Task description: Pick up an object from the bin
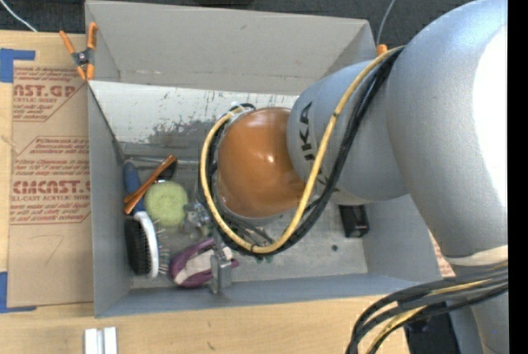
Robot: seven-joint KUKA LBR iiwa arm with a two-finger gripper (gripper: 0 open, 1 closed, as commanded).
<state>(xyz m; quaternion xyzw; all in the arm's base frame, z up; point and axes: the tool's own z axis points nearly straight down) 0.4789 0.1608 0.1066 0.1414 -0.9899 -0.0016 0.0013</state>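
The gripper (219,271) hung low beside a purple-and-white curved plastic piece (188,268), likely to grasp it; whether it was open, I couldn't tell.

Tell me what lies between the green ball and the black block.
In the camera view, the arm's orange cover and cables hang over the stretch between ball and block.

The arm (429,138), cut off at the right edge, and its orange cover (256,158) hide the middle of the bin (231,47) floor. A small black thing (355,222) peeks from under the arm, its kind unclear. The pincer (216,266) is mostly hidden beneath the cover.
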